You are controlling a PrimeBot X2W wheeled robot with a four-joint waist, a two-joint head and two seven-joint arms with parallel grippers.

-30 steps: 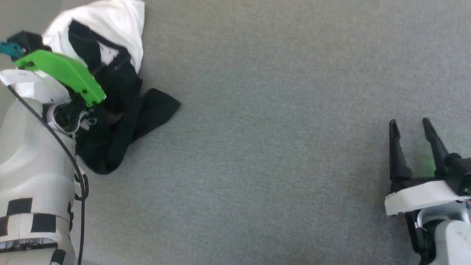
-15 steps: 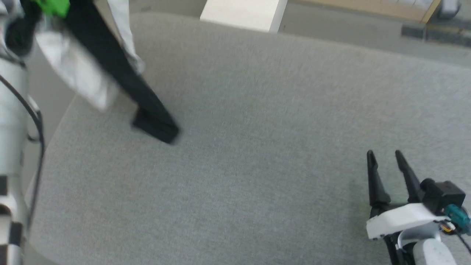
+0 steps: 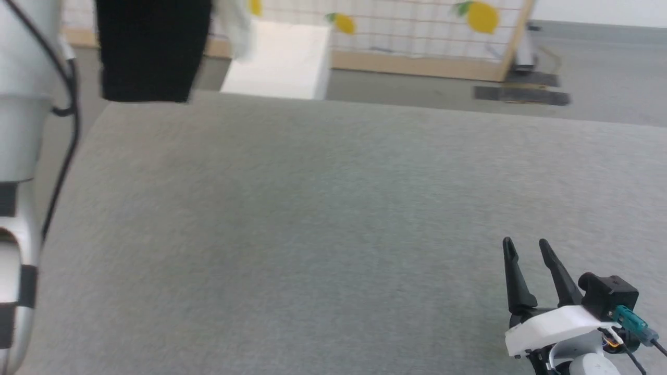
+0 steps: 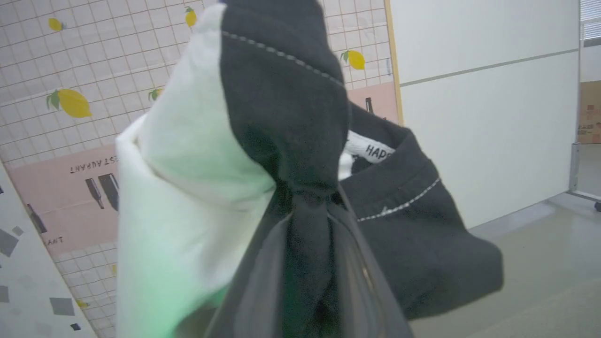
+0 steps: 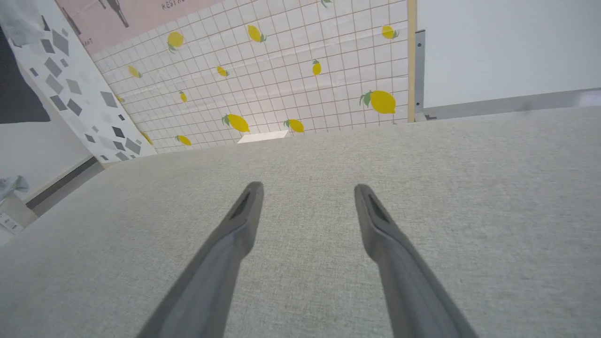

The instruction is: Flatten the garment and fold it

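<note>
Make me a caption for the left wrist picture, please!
Left gripper pinching the bunched black-and-white garment, held up before a lemon-tiled wall.

Indoor test studio or lab, dressed with mock backdrops rather than a lived-in room. Large grey fabric-covered work surface (image 3: pixel 333 219) at centre. Beyond it, a freestanding partition (image 5: pixel 291 80) printed with white tiles and lemons, edged by a wooden frame (image 5: pixel 412 61). Alongside, a pink panel (image 4: pixel 61 197) with restaurant lettering and a terrazzo-print panel (image 5: pixel 70 80). Plain white wall (image 4: pixel 483 117), smooth pale floor (image 4: pixel 540 244).
</note>
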